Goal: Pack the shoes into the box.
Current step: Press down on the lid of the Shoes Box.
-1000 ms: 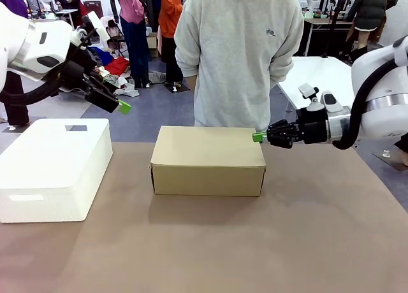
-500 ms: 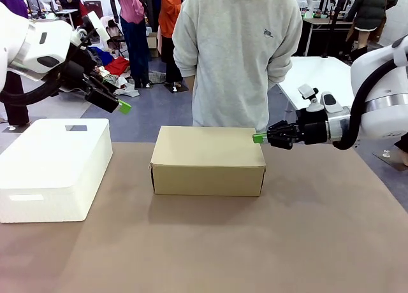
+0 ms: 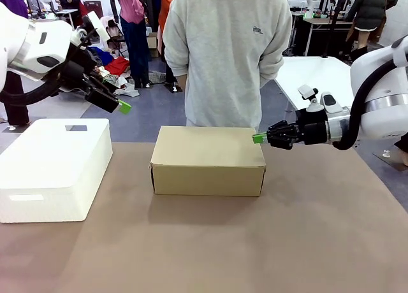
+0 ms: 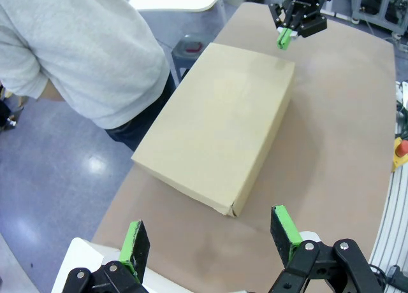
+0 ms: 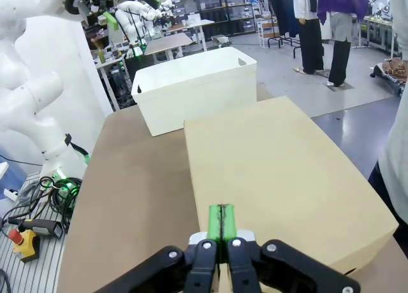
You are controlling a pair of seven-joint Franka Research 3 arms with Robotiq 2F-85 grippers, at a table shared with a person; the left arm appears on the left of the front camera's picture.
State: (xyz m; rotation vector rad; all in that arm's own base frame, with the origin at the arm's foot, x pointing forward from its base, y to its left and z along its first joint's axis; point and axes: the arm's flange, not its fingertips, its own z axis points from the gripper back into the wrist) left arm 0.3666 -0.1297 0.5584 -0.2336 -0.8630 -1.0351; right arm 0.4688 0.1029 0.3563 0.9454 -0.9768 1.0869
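The tan cardboard box [image 3: 208,159] sits closed in the middle of the table, its lid flat; it also lies below in the left wrist view [image 4: 220,124] and fills the middle of the right wrist view [image 5: 280,172]. The shoes are hidden. My right gripper [image 3: 259,137] is shut with nothing between its pads, its green tips at the box's far right top corner [image 5: 222,224]. My left gripper [image 3: 123,106] hangs high at the left, above the white box, jaws open and empty [image 4: 210,239].
A large white foam box [image 3: 54,167] stands at the table's left. A person in a grey sweatshirt [image 3: 226,54] stands at the far edge behind the cardboard box, arms behind the back. Brown table surface [image 3: 255,242] lies bare in front.
The person has shifted slightly to the left. Neither arm nor the box has moved.
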